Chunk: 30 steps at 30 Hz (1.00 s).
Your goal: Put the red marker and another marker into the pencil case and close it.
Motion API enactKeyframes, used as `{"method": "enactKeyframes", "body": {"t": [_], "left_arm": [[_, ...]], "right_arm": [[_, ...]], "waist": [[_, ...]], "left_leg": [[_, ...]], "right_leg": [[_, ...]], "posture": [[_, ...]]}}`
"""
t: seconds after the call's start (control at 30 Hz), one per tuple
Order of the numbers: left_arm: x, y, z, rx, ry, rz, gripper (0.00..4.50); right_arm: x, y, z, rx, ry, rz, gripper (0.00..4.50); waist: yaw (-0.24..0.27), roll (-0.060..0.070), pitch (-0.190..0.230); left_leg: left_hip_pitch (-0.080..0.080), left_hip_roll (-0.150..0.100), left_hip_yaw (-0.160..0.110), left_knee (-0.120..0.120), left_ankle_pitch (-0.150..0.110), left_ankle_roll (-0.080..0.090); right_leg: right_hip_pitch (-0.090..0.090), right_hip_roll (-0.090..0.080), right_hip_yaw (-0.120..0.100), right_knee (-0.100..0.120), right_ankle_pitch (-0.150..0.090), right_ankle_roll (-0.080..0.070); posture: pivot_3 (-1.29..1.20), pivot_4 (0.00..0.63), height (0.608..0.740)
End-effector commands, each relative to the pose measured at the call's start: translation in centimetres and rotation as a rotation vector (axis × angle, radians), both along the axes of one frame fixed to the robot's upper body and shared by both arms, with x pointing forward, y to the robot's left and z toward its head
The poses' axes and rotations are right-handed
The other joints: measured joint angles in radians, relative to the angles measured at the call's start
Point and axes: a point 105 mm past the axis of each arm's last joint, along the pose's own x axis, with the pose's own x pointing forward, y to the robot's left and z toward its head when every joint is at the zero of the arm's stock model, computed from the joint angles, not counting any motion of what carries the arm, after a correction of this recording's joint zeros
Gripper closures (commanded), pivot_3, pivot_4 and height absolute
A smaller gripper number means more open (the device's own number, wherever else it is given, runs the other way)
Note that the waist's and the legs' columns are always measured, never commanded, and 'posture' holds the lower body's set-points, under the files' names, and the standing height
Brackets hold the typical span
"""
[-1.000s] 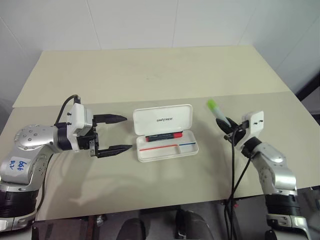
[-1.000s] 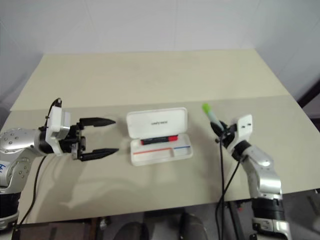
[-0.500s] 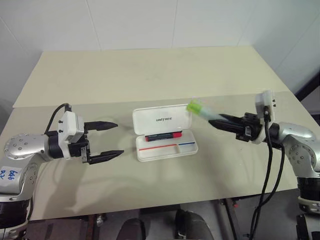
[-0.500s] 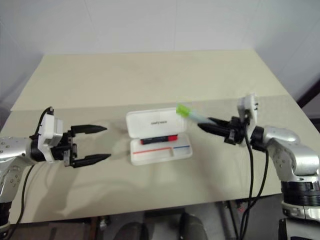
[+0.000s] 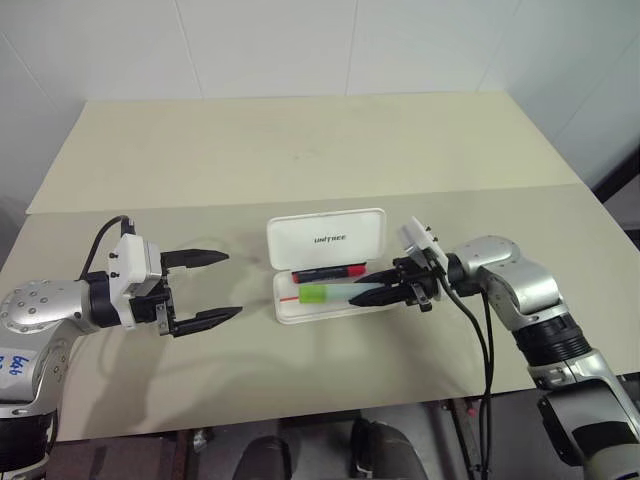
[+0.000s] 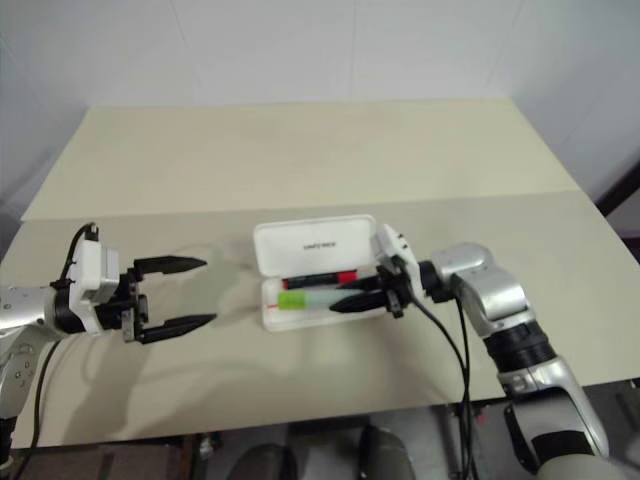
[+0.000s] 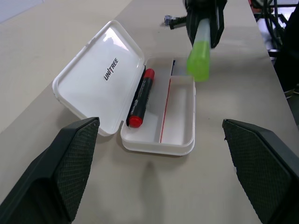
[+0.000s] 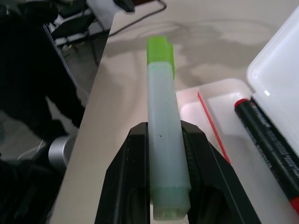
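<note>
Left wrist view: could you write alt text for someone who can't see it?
A gripper holds a green-capped marker above an open white case on a beige table. A red-capped marker lies inside.

A: What colour is the pencil case point(image 5: 327, 240)?
B: White, dark lettering on its lid, a thin red and a blue line inside.
A: The red marker point(image 5: 327, 271)?
B: Black barrel, red cap.
A: The other marker point(image 5: 335, 293)?
B: Whitish translucent barrel, bright green cap. The bench point(image 5: 300, 140) is pale beige.
</note>
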Motion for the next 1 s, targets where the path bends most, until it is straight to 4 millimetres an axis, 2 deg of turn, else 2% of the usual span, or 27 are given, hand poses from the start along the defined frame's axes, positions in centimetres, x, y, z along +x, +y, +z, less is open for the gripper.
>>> {"method": "enactKeyframes", "body": {"t": [0.03, 0.33, 0.73, 1.0], "left_arm": [[-0.3, -0.5, 0.9, 0.004, -0.052, -0.008, 0.0], [-0.1, -1.1, 0.9, -0.011, -0.055, -0.014, 0.0], [-0.3, -1.6, 0.6, -0.001, -0.041, -0.043, 0.0], [-0.4, -1.7, 0.4, 0.016, -0.031, -0.058, 0.0]], "right_arm": [[0.4, 0.7, 0.4, -0.001, -0.037, 0.048, 4.01], [1.0, 2.7, -0.4, -0.013, -0.028, 0.098, 4.01], [0.6, 3.5, -2.2, -0.05, 0.009, 0.122, 4.01], [1.1, 3.7, -2.9, -0.066, 0.007, 0.114, 4.01]], "waist": [[-0.001, 0.0, 0.0], [-0.001, 0.0, 0.0], [-0.002, 0.0, 0.0], [-0.004, 0.001, 0.0]], "left_leg": [[0.0, 0.0, 0.0, 0.0, 0.0, 0.0], [0.0, 0.0, 0.0, 0.0, 0.0, 0.0], [0.0, 0.0, 0.0, 0.0, 0.0, 0.0], [0.0, 0.0, 0.0, 0.0, 0.0, 0.0]], "right_leg": [[0.0, 0.0, 0.0, 0.0, 0.0, 0.0], [0.0, 0.0, 0.0, 0.0, 0.0, 0.0], [0.0, 0.0, 0.0, 0.0, 0.0, 0.0], [0.0, 0.001, 0.0, 0.0, 0.0, 0.0]], "posture": [[0.0, 0.15, 0.74], [0.0, 0.15, 0.74], [0.0, 0.15, 0.74], [0.0, 0.15, 0.74]]}}
